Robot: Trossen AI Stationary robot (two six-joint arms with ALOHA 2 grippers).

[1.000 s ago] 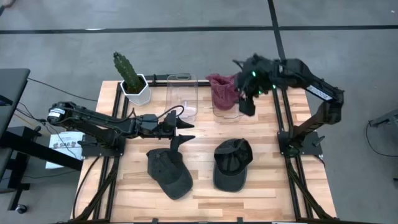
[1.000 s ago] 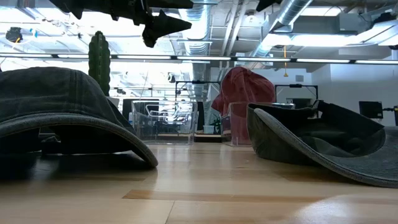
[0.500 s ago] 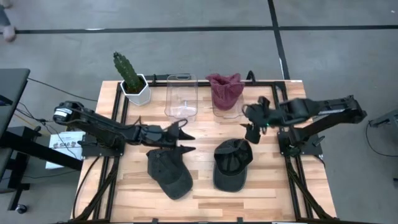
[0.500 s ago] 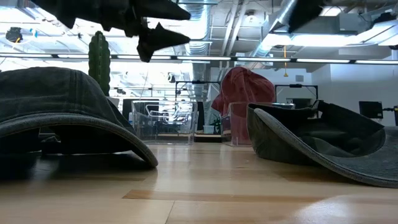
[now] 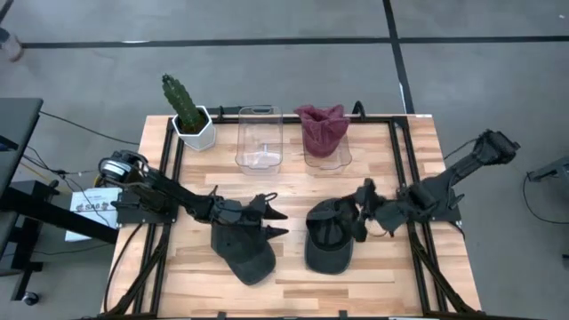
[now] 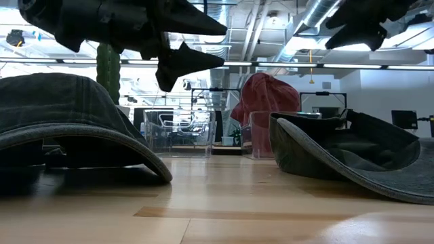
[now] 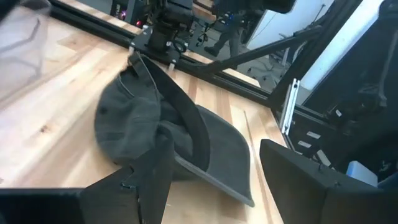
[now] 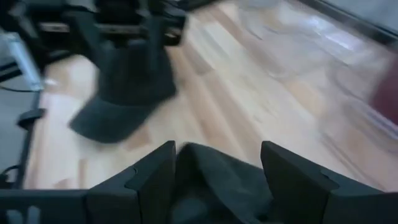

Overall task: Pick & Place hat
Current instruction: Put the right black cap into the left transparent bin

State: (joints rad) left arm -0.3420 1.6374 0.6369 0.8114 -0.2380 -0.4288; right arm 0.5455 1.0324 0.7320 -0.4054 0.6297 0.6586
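Note:
Two dark grey caps lie on the wooden table. The left cap (image 5: 242, 249) rests crown up on its rim and brim (image 6: 74, 122). The right cap (image 5: 331, 236) lies with its opening turned up (image 6: 352, 156). My left gripper (image 5: 279, 221) is open above the left cap's far right edge, clear of it (image 6: 222, 46). My right gripper (image 5: 360, 212) is open above the right cap's far right part (image 8: 211, 180), and the low view shows it high above the cap (image 6: 359, 30). A red hat (image 5: 323, 129) sits in a clear container at the far side.
An empty clear container (image 5: 259, 138) stands left of the one with the red hat. A potted cactus (image 5: 187, 111) stands at the far left corner. Black frame rails (image 5: 404, 178) run along the table's left and right sides. Bare wood shows between the caps and the containers.
My right gripper has swung from beside the red hat's container toward the near edge and down, and now hovers over the right cap. My left gripper has gone toward the near edge and a little right, over the left cap. Both caps stay where they were.

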